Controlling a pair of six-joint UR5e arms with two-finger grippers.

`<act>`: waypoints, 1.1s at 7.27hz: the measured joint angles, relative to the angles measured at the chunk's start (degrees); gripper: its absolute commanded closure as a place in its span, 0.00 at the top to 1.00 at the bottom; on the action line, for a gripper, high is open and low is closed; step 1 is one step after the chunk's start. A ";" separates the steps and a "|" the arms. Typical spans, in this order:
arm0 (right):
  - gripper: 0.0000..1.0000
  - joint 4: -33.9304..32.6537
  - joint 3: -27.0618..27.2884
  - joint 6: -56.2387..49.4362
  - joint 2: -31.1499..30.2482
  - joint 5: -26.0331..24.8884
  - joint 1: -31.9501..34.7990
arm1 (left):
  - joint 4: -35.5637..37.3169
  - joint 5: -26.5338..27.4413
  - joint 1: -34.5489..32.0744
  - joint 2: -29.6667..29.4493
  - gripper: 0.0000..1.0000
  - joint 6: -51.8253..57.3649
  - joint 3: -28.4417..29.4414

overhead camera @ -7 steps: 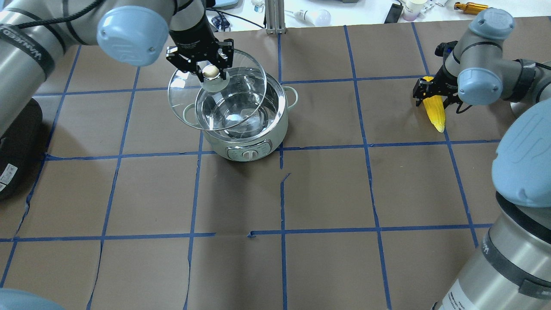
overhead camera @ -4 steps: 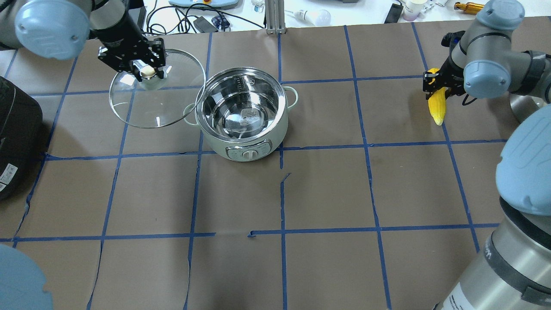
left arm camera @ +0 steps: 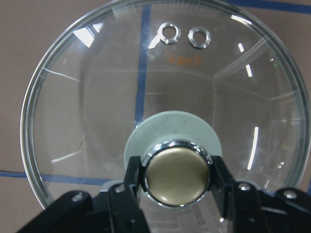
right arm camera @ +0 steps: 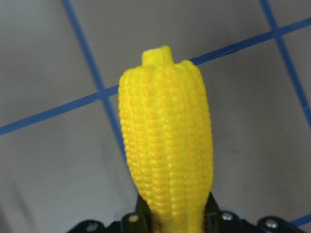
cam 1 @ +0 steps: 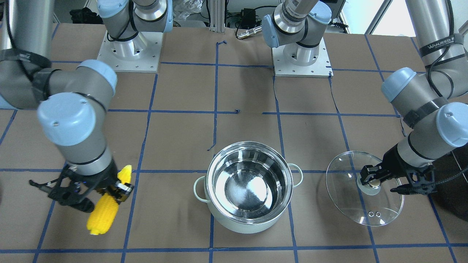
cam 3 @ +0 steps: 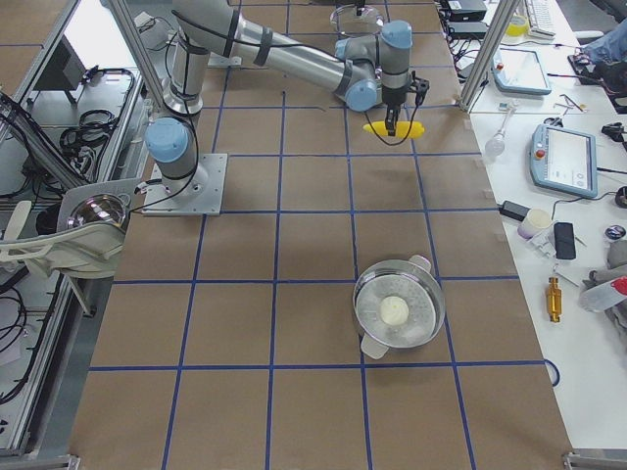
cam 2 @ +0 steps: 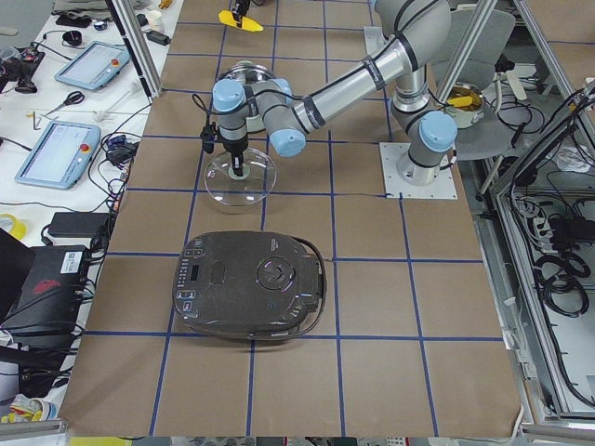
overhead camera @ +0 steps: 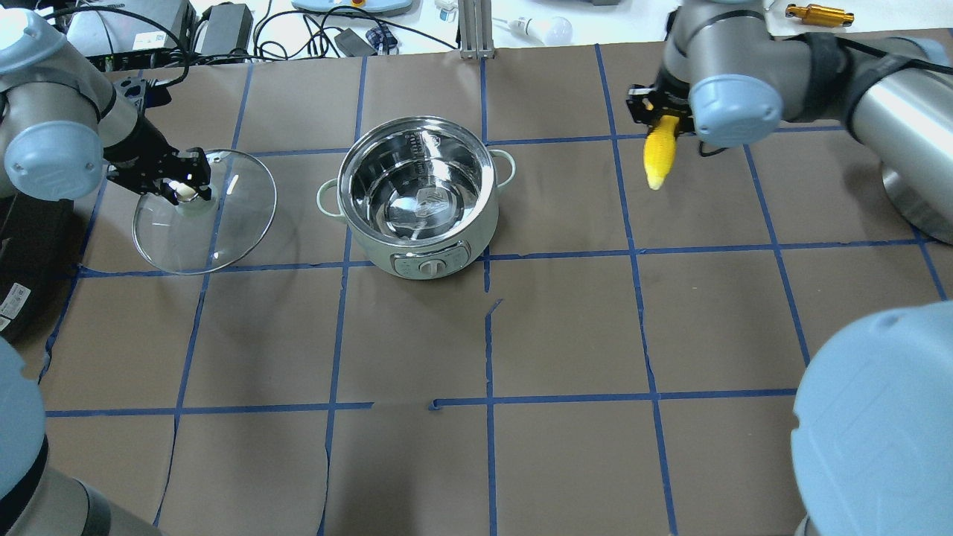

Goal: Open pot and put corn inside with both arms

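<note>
The pale mint-green pot stands open at the table's middle, with its steel inside bare; it also shows in the front view. My left gripper is shut on the knob of the glass lid and holds the lid about level, low over the table, to the pot's left. The wrist view shows the fingers clamped on the brass knob. My right gripper is shut on the yellow corn, held in the air to the pot's right with its tip hanging down. The corn also shows in the right wrist view.
A black appliance lies at the table's left end, near the lid, and shows at the overhead view's left edge. Cables, a bulb and small items lie beyond the far edge. Blue tape lines grid the brown table.
My left gripper has carried the lid off the pot, further left and lower. My right gripper has moved the corn left, closer to the pot.
</note>
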 measured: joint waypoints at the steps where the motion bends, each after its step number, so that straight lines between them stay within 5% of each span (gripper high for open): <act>1: 0.00 5.90 -5.10 7.65 0.05 -0.41 5.84 | 1.16 0.68 0.40 -0.40 0.00 3.00 -1.13; 3: 0.00 13.50 -11.65 16.56 0.58 -0.11 13.82 | 4.06 1.30 0.66 -0.90 0.00 6.60 -3.58; 4: 0.00 13.83 -13.04 20.06 1.69 0.16 17.17 | 5.07 1.34 0.72 -0.99 0.17 7.46 -4.47; 5: 0.00 12.87 -14.34 23.37 3.46 1.13 20.05 | 5.41 1.35 0.77 -0.99 0.76 7.81 -4.82; 6: 0.00 11.54 -15.62 25.91 5.86 2.51 22.67 | 5.41 1.35 0.82 -0.98 1.00 7.91 -4.99; 8: 0.00 9.51 -16.62 23.76 9.22 3.62 24.96 | 5.06 1.30 1.74 -0.95 1.00 7.91 -5.41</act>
